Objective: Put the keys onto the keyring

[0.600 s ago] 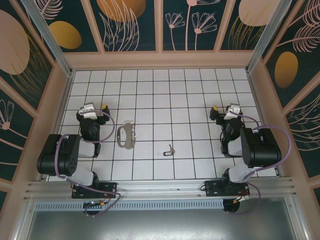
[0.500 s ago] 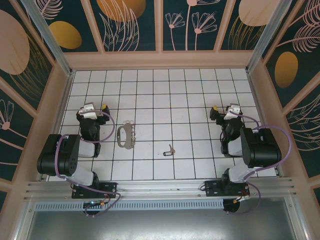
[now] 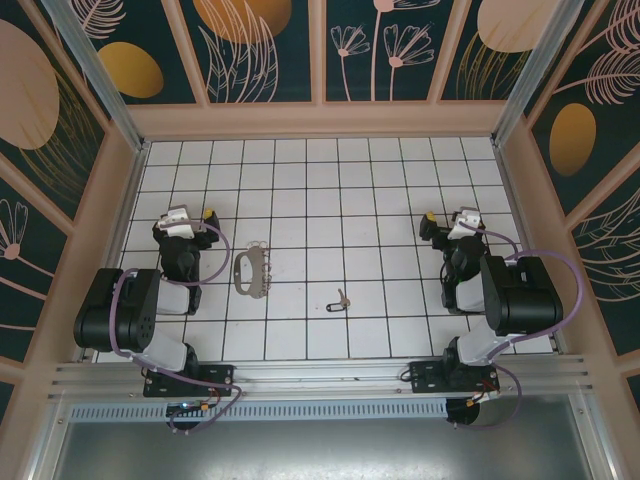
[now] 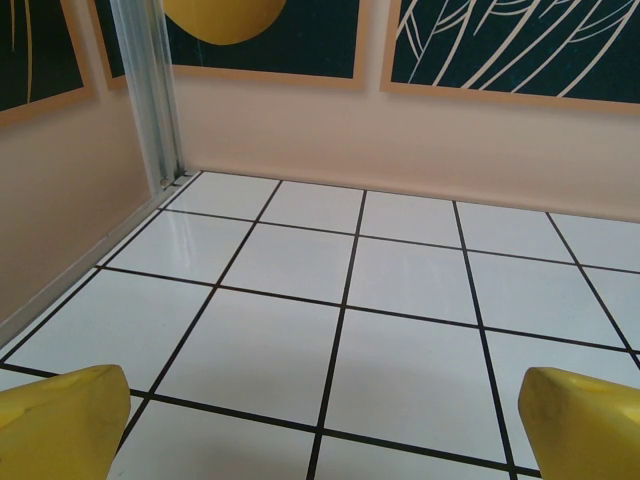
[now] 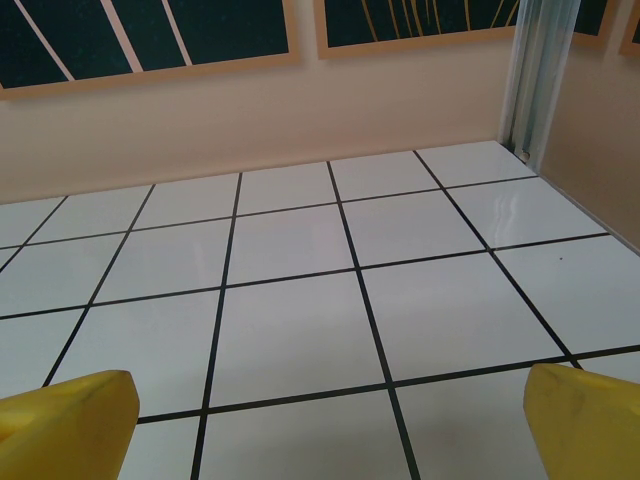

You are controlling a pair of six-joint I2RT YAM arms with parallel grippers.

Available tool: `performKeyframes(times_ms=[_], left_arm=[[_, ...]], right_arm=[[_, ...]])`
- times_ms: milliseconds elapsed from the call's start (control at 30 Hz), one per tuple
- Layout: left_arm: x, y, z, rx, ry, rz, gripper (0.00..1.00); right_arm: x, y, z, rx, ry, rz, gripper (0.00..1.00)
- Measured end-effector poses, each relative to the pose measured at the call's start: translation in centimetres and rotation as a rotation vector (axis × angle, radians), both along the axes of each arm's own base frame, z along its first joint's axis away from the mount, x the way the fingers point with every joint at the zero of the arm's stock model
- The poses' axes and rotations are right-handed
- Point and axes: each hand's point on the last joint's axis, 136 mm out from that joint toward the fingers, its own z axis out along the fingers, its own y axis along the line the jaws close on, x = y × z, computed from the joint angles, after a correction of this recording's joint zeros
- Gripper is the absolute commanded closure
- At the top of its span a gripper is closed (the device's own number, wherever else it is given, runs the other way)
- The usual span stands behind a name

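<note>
The tiny silvery key (image 3: 339, 299) with its small dark oval loop lies flat on the white tiles near the front middle in the top view. The grey-beige keyring (image 3: 251, 270), fringed with small metal rings, lies about three tiles to the key's left. My left gripper (image 3: 181, 216) rests folded back at the left, roughly two tiles left of the keyring. Its yellow fingertips (image 4: 60, 425) stand wide apart with only bare tile between them. My right gripper (image 3: 462, 222) sits at the right, far from the key, also open, its yellow fingertips (image 5: 585, 425) spread. Neither wrist view shows the key or the keyring.
The tiled floor (image 3: 320, 190) is boxed in by peach walls (image 3: 320, 120) with dark floral panels. A metal corner post (image 4: 150, 100) stands ahead of the left gripper, another corner post (image 5: 535, 75) ahead of the right. Both arm bases sit at the near edge.
</note>
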Motion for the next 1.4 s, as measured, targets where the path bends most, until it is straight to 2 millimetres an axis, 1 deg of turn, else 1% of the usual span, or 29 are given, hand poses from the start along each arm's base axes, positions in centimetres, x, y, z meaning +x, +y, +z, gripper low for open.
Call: performKeyframes(times_ms=[900, 1100, 1300, 1400], left_arm=[[0.0, 0.0, 0.0, 0.0, 0.0, 0.0, 0.01], [0.0, 0.0, 0.0, 0.0, 0.0, 0.0, 0.01], [0.0, 0.0, 0.0, 0.0, 0.0, 0.0, 0.01], [0.0, 0.0, 0.0, 0.0, 0.0, 0.0, 0.01]], right_arm=[[0.0, 0.01, -0.01, 0.002, 0.0, 0.001, 0.01], [-0.04, -0.26, -0.26, 0.022, 0.01, 0.007, 0.01], [-0.03, -0.03, -0.26, 0.023, 0.01, 0.018, 0.01], [-0.06, 0.46, -0.3, 0.02, 0.011, 0.026, 0.01]])
